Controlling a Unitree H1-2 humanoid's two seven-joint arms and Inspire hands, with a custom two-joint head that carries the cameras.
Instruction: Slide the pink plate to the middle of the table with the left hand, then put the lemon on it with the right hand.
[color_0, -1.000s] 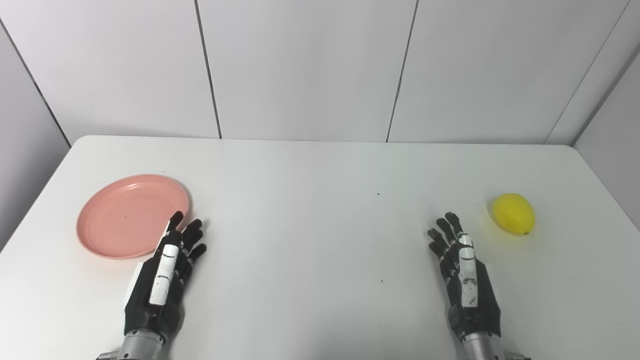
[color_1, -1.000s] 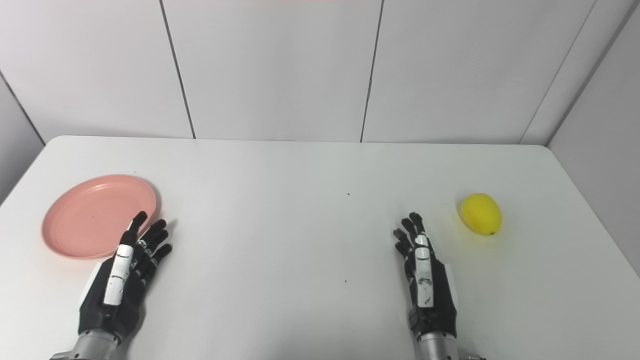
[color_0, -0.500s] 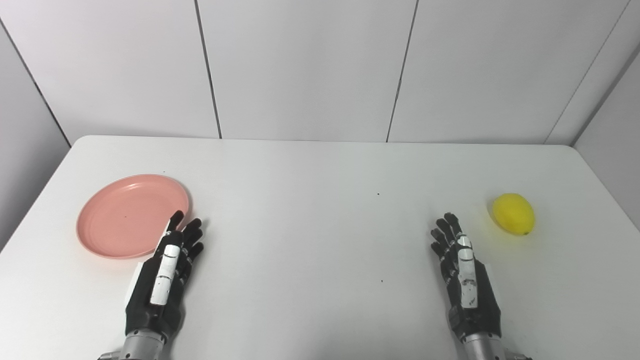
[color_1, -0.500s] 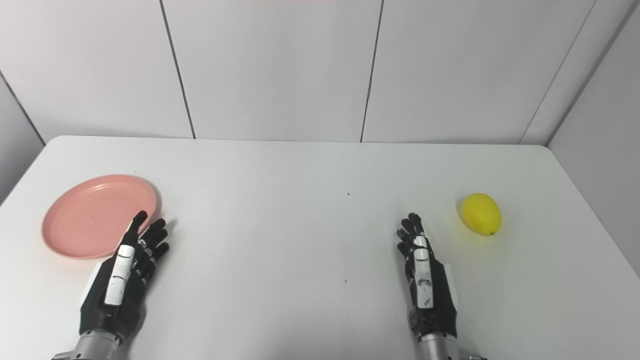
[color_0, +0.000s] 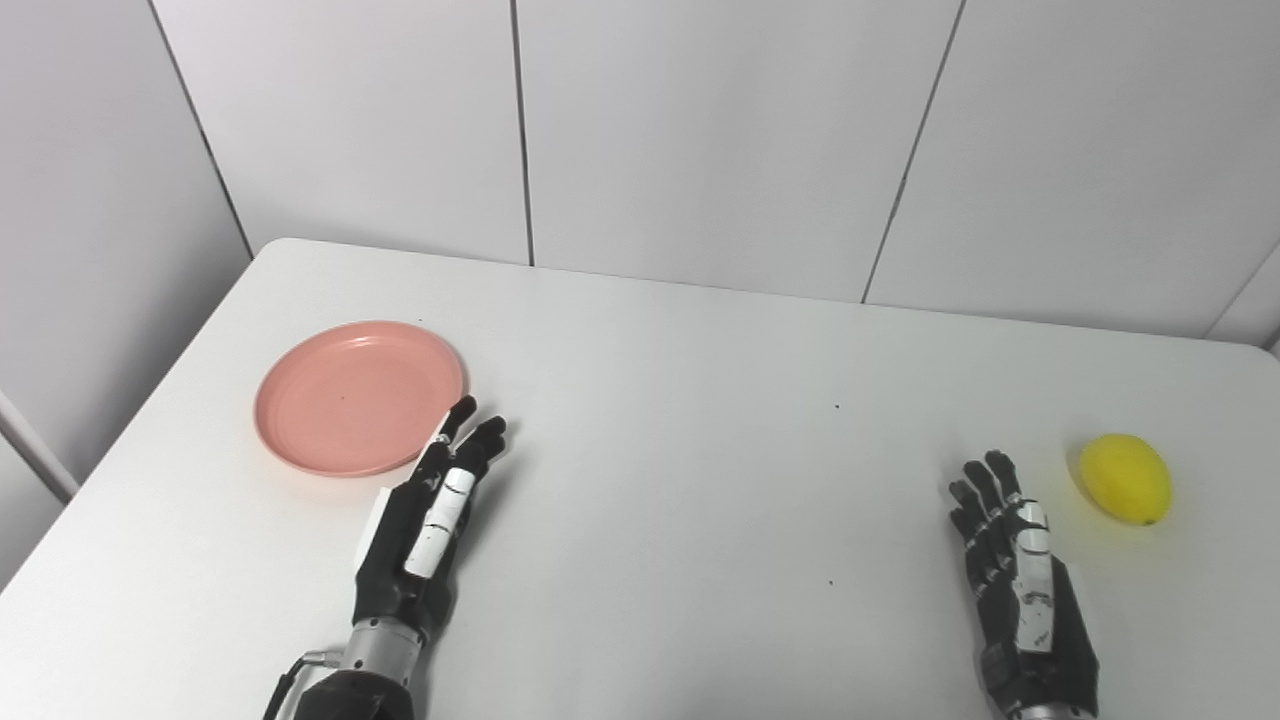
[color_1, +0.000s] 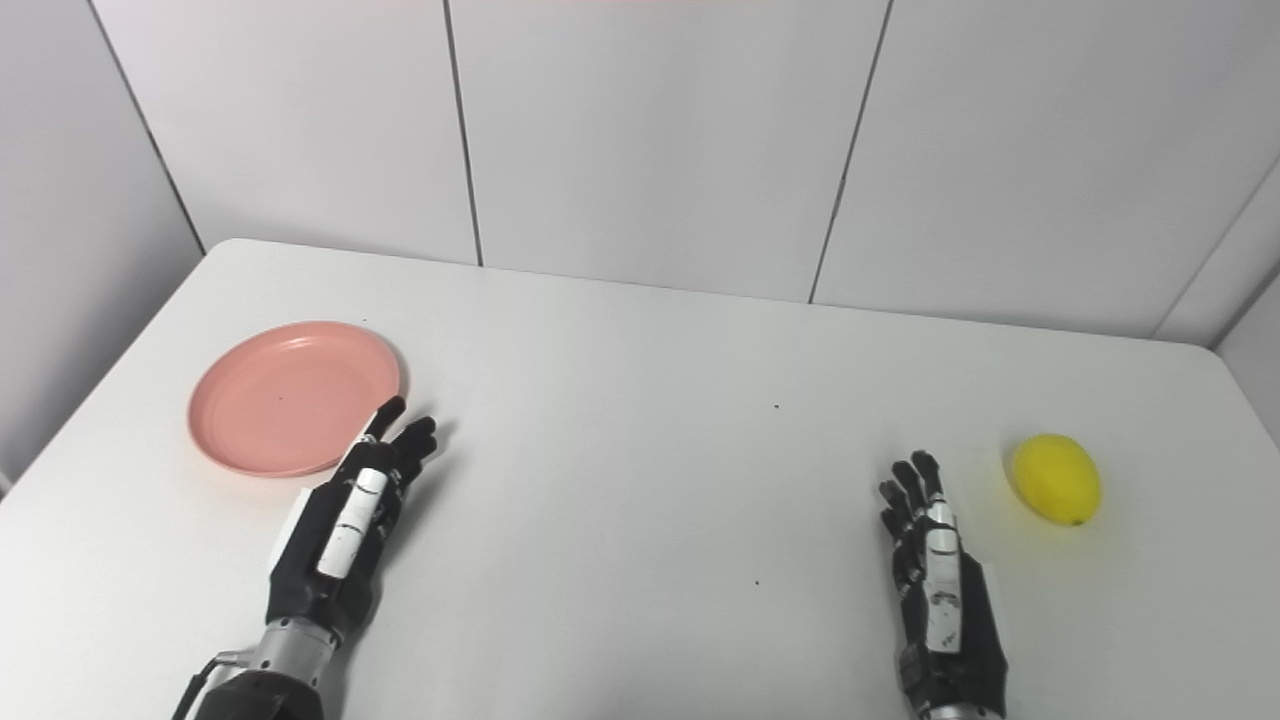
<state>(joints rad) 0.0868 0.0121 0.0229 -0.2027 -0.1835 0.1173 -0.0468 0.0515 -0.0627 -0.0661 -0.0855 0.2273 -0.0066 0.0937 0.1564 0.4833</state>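
Plate (color_0: 358, 397) on the table's (color_0: 660, 400) left side, flat, well short of the middle. Left hand (color_0: 425, 520) just beside the plate's near right rim, fingers (color_0: 470, 440) outstretched and apart, holding nothing; topmost fingertip overlapping the rim in both views, contact impossible to confirm. Lemon (color_0: 1125, 478) far to the right, lying on the bare tabletop near the right edge. Right hand (color_0: 1025, 590) close to the lemon, down and to its left, clearly apart from it, fingers extended and spread, empty.

Right wrist and forearm cut off by the bottom edge; the thumb side of that hand facing up, palm side hidden. Left forearm visible as a dark sleeve at the bottom edge, with a thin cable beside it. Underside of the left hand hidden too, so resting on or hovering over the table cannot be told. Table's right edge cropped out of the left eye view, seen in the right eye view just past the lemon. A few tiny dark specks on the tabletop, too small to identify.

Broad stretch of bare white surface between the two hands, running back to the wall (color_0: 700, 130). Open tabletop between plate and far edge, and a strip on the plate's left before the table's left edge. Grey panelled wall behind and to the left.
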